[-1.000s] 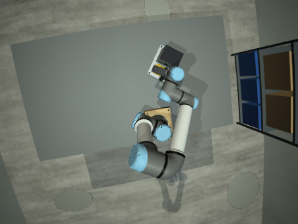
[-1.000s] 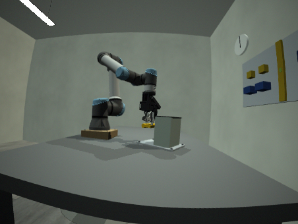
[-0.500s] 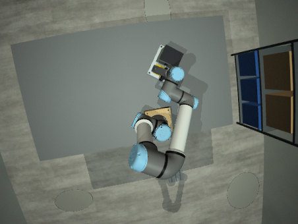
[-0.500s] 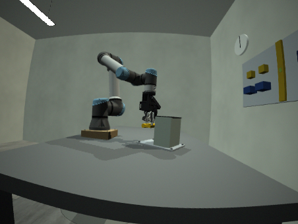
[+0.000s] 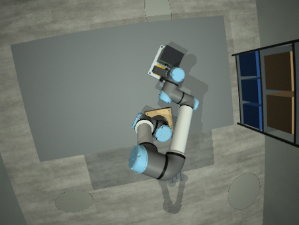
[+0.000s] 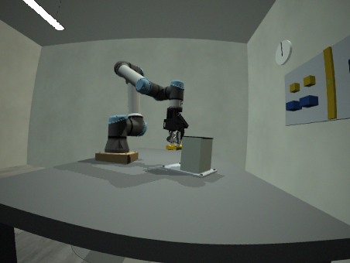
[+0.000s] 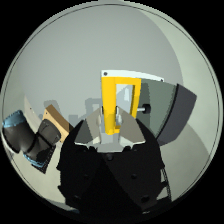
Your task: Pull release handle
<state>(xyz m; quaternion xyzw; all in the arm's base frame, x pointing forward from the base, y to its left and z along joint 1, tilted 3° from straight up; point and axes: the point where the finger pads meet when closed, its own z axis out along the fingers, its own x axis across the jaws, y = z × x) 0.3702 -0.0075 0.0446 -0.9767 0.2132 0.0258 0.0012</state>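
The release handle is a yellow frame-shaped grip on a thin rod that runs into a grey box. In the wrist view my gripper is shut on the handle's near bar, one finger on each side. In the exterior view the gripper points down and holds the yellow handle just left of the box, above the table. From above, the handle shows between the wrist and the dark box top. The box stands on a white base plate.
The arm's base stands on a wooden block at the table's back. A shelf unit with blue and brown boxes stands off the table to the right. A wall board hangs on the right wall.
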